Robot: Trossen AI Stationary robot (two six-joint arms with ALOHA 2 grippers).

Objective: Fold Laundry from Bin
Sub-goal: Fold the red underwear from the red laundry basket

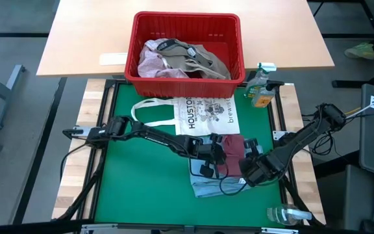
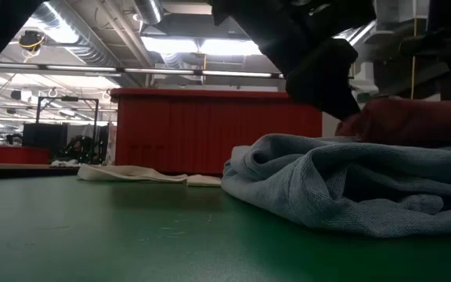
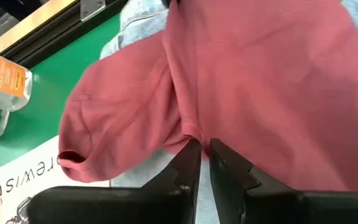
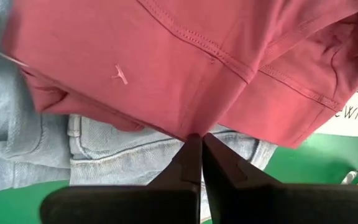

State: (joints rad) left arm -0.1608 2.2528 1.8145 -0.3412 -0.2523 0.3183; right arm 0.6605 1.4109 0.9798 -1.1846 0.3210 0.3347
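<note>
Two grippers meet over the laundry near the front right of the green mat (image 1: pixel 141 188). I see the left gripper (image 3: pixel 204 146) at the edge of the maroon garment (image 3: pixel 260 81); its fingers (image 3: pixel 188 163) are almost together, with only a thin gap, and the maroon edge lies right at the tips. I cannot tell if the cloth is really caught between them. The right gripper (image 4: pixel 201 140) comes from the opposite side, and its fingers (image 4: pixel 188 163) are pressed together on the maroon hem. The maroon piece lies on top of the light blue garment (image 4: pixel 110 152), which lies in a low heap on the mat under both grippers. In the high view the two grippers are just beside each other, the maroon cloth between them. In the low view the blue piece makes a low heap, with the maroon one on its far side.

Behind them lies the tote bag (image 1: pixel 197 114), flat on the mat. The bin (image 1: pixel 187 26) stands beyond it on the wooden table (image 1: pixel 76 45), well apart from the grippers, and holds pale pink and khaki-grey clothes (image 1: pixel 180 60).
</note>
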